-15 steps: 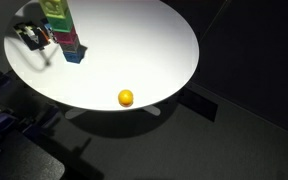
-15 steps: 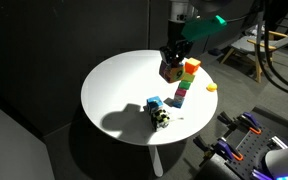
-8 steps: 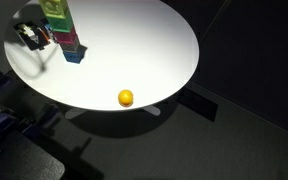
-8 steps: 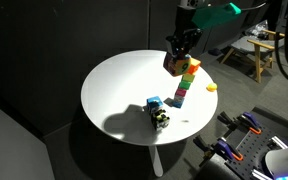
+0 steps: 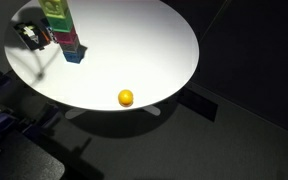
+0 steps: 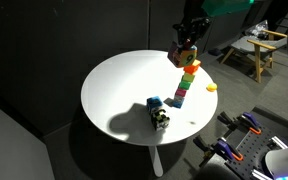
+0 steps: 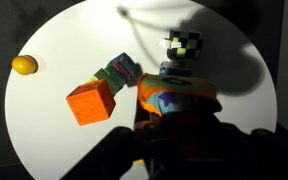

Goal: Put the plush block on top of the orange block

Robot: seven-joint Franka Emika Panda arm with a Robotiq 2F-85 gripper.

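My gripper [image 6: 189,40] is shut on the multicoloured plush block [image 6: 183,54] and holds it just above and slightly to the side of the orange block [image 6: 191,68], which tops a tall stack of coloured blocks [image 6: 182,88] on the round white table [image 6: 114,95]. In the wrist view the plush block [image 7: 174,97] fills the middle between the dark fingers [image 7: 174,135], with the orange block [image 7: 91,102] to its left. In an exterior view only the lower stack [image 5: 62,30] shows at the top edge.
A black-and-white checkered cube [image 6: 161,120] and a blue block [image 6: 154,103] sit near the stack's foot. A small orange-yellow ball [image 5: 126,98] lies near the table edge, also in the wrist view [image 7: 24,65]. Wooden furniture [image 6: 254,50] stands behind.
My gripper has lifted the plush block up and across, from beside the stack's upper part to just above the orange block's level. The stack has not moved.
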